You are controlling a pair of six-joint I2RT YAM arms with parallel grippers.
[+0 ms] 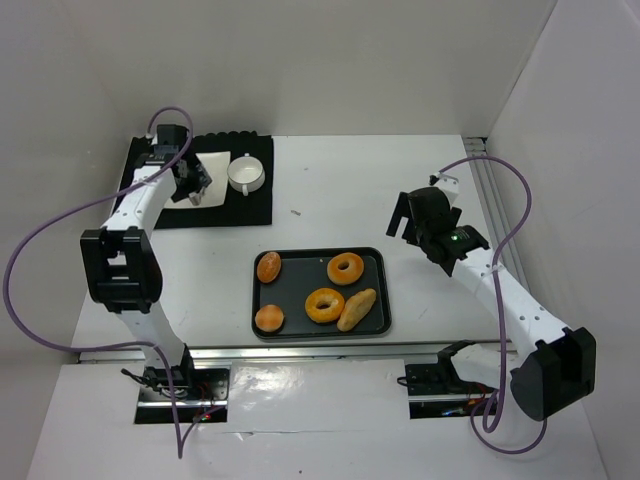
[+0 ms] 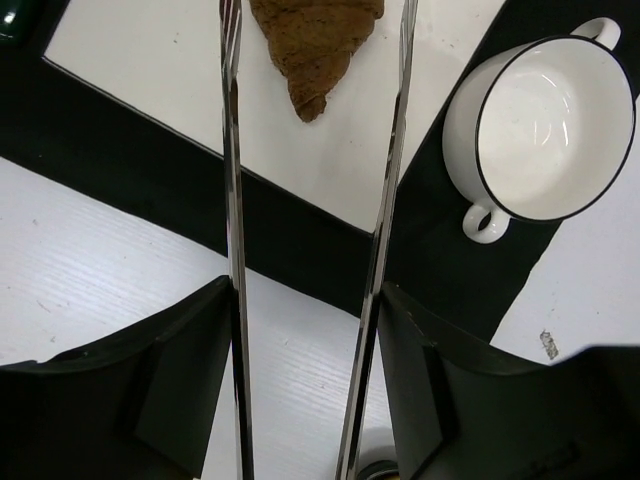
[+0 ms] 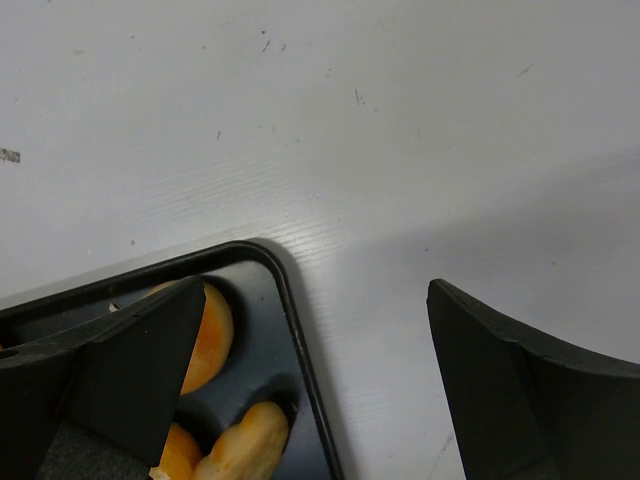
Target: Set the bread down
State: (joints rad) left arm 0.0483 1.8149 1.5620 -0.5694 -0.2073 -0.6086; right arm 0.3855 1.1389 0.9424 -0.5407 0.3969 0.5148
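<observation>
A brown croissant (image 2: pixel 315 45) lies on a white square plate (image 2: pixel 150 70) on the black mat. My left gripper (image 2: pixel 305 300) holds a pair of metal tongs (image 2: pixel 232 200); the two blades stand spread either side of the croissant's tip without touching it. From above, the left gripper (image 1: pixel 195 185) hovers over the plate (image 1: pixel 212 170). My right gripper (image 3: pixel 315 290) is open and empty over the bare table by the dark tray's corner (image 3: pixel 290 290). The tray (image 1: pixel 300 285) holds two ring donuts (image 1: pixel 345 268), two round buns (image 1: pixel 268 267) and a long roll (image 1: pixel 357 309).
A white two-handled cup (image 2: pixel 545 125) stands on the black mat (image 1: pixel 250 210) right of the plate, close to the right tong blade. White walls close in the table at the back and right. The right gripper (image 1: pixel 410 222) hangs right of the tray.
</observation>
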